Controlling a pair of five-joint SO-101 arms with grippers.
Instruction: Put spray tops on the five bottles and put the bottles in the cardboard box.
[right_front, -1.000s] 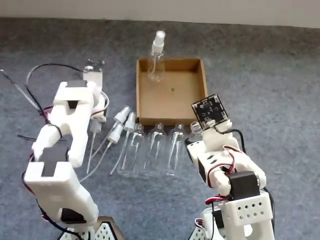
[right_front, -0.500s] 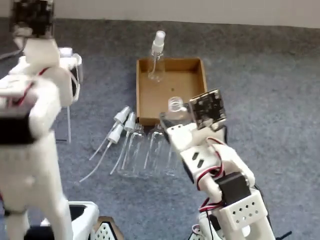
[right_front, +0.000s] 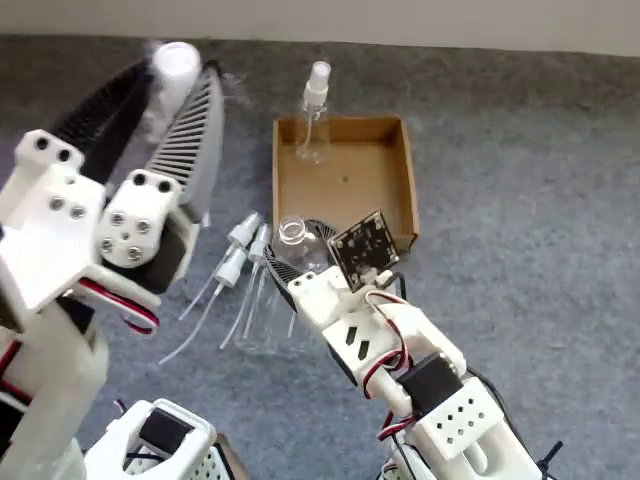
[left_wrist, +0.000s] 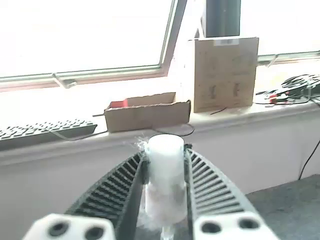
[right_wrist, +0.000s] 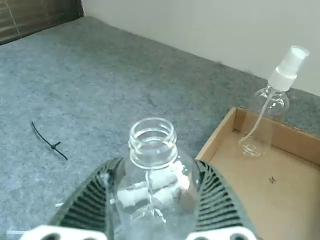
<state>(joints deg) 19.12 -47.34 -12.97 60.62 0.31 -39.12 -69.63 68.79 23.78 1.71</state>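
Some lying bottles (right_front: 262, 305) hide partly beneath the right arm (right_front: 375, 335).

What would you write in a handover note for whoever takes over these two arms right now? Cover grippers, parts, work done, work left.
Left gripper: shut on a spray top, held high.
Right gripper: shut on an open bottle, upright, near the cardboard box.
Done: one capped bottle stands in the box's far corner.
Left: cap the held bottle and box it; then do the uncapped bottles lying before the box, using the loose spray tops beside them.
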